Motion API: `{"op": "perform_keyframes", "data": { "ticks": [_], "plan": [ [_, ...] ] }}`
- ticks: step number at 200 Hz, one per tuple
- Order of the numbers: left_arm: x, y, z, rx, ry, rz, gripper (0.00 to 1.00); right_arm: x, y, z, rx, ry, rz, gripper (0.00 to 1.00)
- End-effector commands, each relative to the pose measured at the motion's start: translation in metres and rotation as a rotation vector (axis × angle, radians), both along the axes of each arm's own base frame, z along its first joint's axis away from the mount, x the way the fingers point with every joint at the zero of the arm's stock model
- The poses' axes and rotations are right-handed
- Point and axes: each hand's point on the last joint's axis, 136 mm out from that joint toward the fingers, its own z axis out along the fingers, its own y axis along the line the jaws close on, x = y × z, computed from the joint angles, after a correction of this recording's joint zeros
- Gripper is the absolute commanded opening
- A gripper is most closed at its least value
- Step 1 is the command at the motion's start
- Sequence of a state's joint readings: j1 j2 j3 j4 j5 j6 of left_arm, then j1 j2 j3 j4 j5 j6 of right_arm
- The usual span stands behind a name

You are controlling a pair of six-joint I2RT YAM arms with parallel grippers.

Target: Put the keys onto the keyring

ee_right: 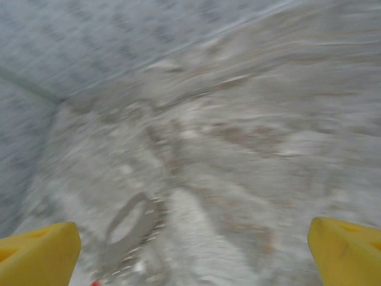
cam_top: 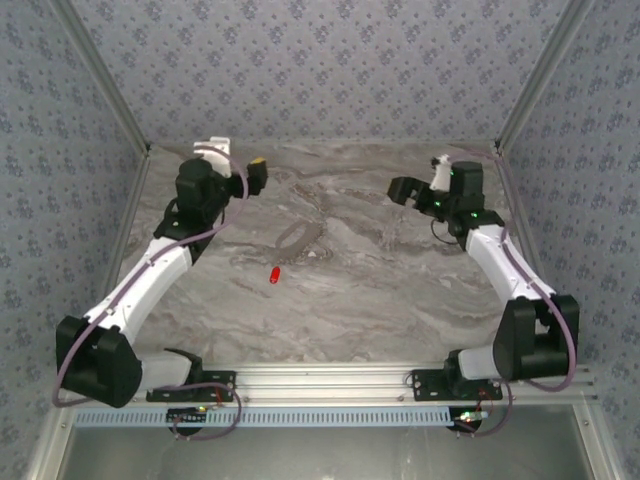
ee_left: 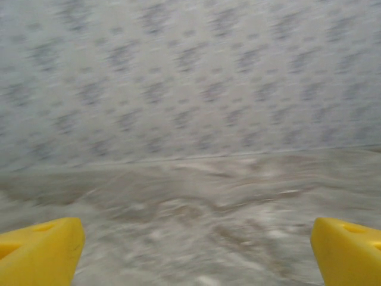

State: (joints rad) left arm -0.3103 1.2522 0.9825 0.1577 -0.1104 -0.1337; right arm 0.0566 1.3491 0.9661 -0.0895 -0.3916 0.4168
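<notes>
There is a thin grey-brown oval loop of veining in the marble near the table's middle; the right wrist view shows the loop (ee_right: 132,223) blurred, low and left of centre. A tiny red key (cam_top: 273,275) lies on the marble just below and left of the loop, apart from it; a red speck of the key (ee_right: 95,283) touches the bottom edge of the right wrist view. My left gripper (cam_top: 252,178) hangs open above the far left of the table, holding nothing. My right gripper (cam_top: 415,192) is open at the far right, also holding nothing. Yellow fingertips (ee_left: 41,253) stand wide apart.
The marble table (cam_top: 380,300) is walled by patterned panels on the back and both sides, with aluminium posts at the corners. A metal rail (cam_top: 330,385) carrying both arm bases runs along the near edge.
</notes>
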Motion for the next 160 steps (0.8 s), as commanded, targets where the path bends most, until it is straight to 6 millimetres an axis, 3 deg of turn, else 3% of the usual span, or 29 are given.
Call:
{"op": "perform_keyframes", "data": {
  "ticks": [1, 29, 64, 83, 107, 134, 157, 160],
  "plan": [
    [-0.006, 0.068, -0.019, 0.082, -0.028, 0.256, 0.98, -0.004, -0.070, -0.020, -0.177, -0.024, -0.284, 1.00],
    [-0.024, 0.112, -0.080, 0.128, 0.052, 0.391, 0.98, -0.016, -0.130, -0.046, -0.312, -0.069, -0.520, 1.00],
    [-0.042, 0.135, -0.147, 0.176, 0.136, 0.441, 0.98, -0.026, -0.150, -0.075, -0.481, -0.115, -0.544, 1.00],
    [-0.042, 0.142, -0.172, 0.174, 0.152, 0.437, 0.98, -0.022, -0.151, -0.092, -0.531, -0.128, -0.513, 1.00],
    [-0.032, 0.139, -0.188, 0.164, 0.154, 0.376, 0.98, -0.020, -0.146, -0.117, -0.506, -0.129, -0.470, 1.00],
    [-0.024, 0.140, -0.208, 0.110, 0.163, 0.320, 0.98, -0.022, -0.134, -0.113, -0.509, -0.219, -0.408, 1.00],
    [-0.018, 0.133, -0.220, 0.114, 0.190, 0.266, 0.98, -0.033, -0.129, -0.127, -0.507, -0.290, -0.408, 1.00],
    [-0.018, 0.132, -0.220, 0.113, 0.195, 0.264, 0.98, -0.030, -0.128, -0.118, -0.497, -0.338, -0.412, 1.00]
  ]
}}
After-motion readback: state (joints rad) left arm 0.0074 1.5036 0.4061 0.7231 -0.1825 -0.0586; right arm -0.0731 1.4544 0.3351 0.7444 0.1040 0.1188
